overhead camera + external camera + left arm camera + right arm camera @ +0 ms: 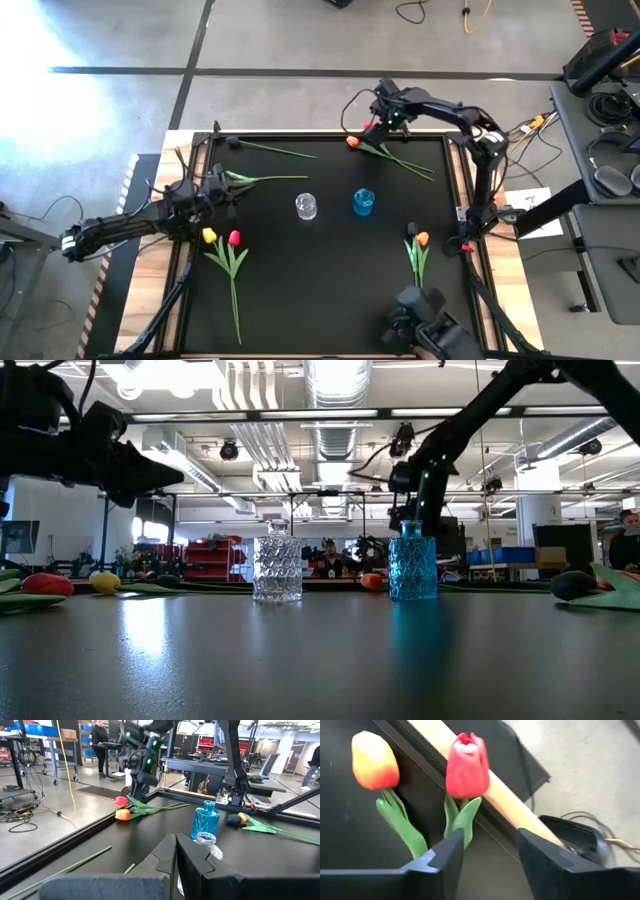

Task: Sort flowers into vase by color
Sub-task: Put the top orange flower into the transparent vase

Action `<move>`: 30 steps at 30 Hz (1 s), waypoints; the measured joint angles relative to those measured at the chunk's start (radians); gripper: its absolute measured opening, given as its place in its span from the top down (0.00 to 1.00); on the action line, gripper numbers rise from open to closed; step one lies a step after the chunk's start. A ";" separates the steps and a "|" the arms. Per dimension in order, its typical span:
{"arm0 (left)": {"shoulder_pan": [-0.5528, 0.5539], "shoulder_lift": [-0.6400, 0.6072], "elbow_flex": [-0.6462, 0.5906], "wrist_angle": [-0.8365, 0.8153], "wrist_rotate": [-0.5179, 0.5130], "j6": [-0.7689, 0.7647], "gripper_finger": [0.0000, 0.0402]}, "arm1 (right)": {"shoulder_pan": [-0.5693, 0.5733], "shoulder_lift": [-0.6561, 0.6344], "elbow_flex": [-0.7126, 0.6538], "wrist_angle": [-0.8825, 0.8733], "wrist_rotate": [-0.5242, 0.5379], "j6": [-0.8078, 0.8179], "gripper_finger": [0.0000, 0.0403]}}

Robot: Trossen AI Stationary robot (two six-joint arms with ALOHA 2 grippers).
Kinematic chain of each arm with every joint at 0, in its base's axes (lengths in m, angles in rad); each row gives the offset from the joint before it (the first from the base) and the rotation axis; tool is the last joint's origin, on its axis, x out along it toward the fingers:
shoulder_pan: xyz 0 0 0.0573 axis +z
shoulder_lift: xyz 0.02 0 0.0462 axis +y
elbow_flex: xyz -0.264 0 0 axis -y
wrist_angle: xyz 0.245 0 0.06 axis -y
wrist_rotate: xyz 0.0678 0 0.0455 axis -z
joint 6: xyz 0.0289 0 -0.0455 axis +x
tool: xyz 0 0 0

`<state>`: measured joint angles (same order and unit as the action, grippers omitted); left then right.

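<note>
Right wrist view: right hand point(487, 852) open below red tulip point(467, 766).

Black table point(330, 290), headphones point(606, 181) beside it

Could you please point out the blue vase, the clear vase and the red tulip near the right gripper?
blue vase point(363, 203), high view, its body.
clear vase point(277, 568), low view, its body.
red tulip point(466, 767), right wrist view, its head.

no legible text, labels, brand marks or numbers anywhere on table, arms, vases or in room background
</note>
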<state>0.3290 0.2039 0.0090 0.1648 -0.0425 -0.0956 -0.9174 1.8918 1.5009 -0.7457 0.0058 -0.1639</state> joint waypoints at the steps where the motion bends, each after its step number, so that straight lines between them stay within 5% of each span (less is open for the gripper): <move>1: 0.000 0.004 0.000 0.000 0.000 0.000 1.00 | 0.003 -0.019 0.000 -0.015 0.001 -0.016 0.52; 5: 0.000 0.023 0.000 -0.001 0.000 0.000 1.00 | 0.029 -0.092 -0.011 -0.029 -0.020 -0.086 0.46; 10: 0.000 0.047 0.000 -0.001 0.000 -0.008 1.00 | 0.080 -0.106 -0.068 -0.033 -0.194 -0.169 0.47; 19: 0.000 0.098 0.000 0.022 0.000 -0.016 1.00 | 0.114 -0.055 -0.160 0.105 -0.084 -0.180 0.55; 30: 0.000 0.133 0.000 0.035 0.000 -0.026 1.00 | 0.115 0.045 -0.164 0.156 -0.072 -0.174 0.57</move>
<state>0.3287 0.3369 0.0090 0.1999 -0.0422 -0.1218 -0.8028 1.9369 1.3369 -0.5895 -0.0663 -0.3377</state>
